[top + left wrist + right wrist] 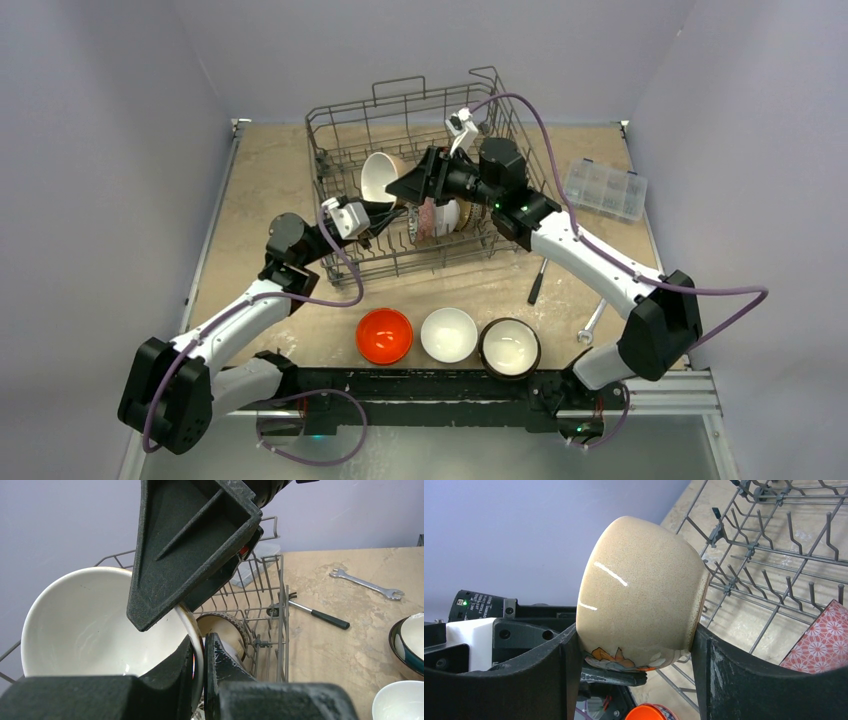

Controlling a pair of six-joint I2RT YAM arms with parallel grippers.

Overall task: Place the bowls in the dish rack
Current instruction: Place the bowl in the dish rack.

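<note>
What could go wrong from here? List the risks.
1. The left gripper pinches the rim of the tan bowl while the right gripper flanks it: opposing pulls could crack or drop it.
2. Set down, it might knock the red-patterned plate or catch the dish rack tines.

1 high overhead view, 2 close wrist views, dish rack (340, 150) in all 3

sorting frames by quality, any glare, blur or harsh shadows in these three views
Right wrist: two bright glare streaks on the tan bowl, otherwise sharp; left wrist: the left hand looms dark at the bottom, the far wrench is crisp; top external: even light, soft shadows, the white bowl bright but not washed out.
</note>
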